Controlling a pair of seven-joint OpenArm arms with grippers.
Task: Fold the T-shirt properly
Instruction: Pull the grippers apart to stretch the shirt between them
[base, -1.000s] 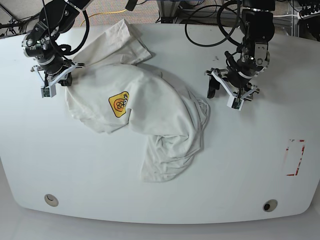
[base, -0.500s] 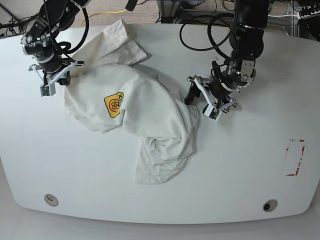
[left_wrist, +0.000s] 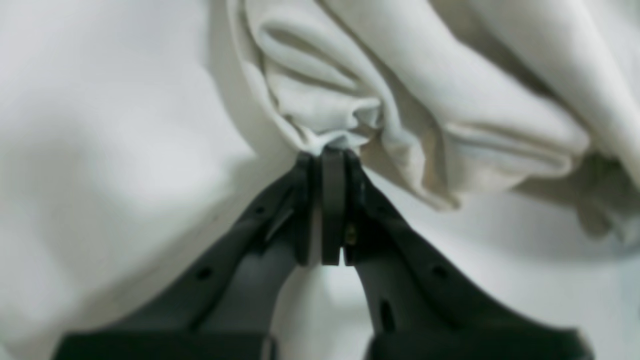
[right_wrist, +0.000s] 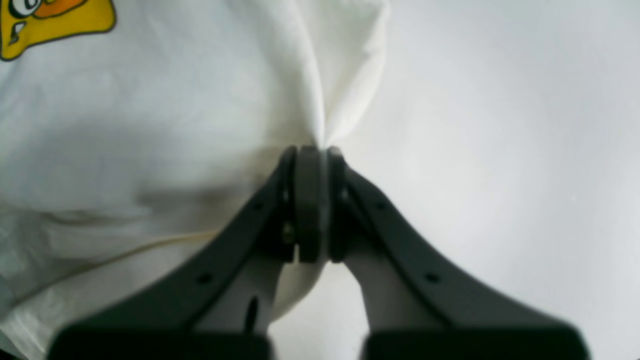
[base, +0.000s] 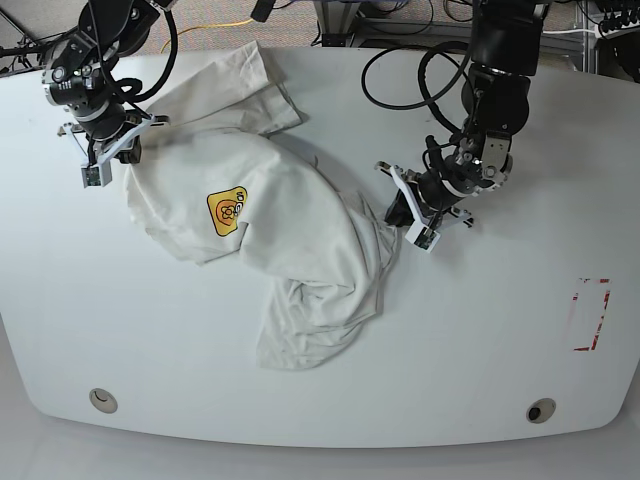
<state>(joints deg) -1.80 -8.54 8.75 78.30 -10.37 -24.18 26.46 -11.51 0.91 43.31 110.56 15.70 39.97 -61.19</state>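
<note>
Cloth fills both wrist views: up close we see the left claw clenched on a bunched fold of the T-shirt, and the right claw pinching a peaked edge near the yellow logo. Only the base view gives us the whole shirt, crumpled across the middle of the white table. There the right arm reaches down at the shirt's far left edge, the left arm at its right edge.
</note>
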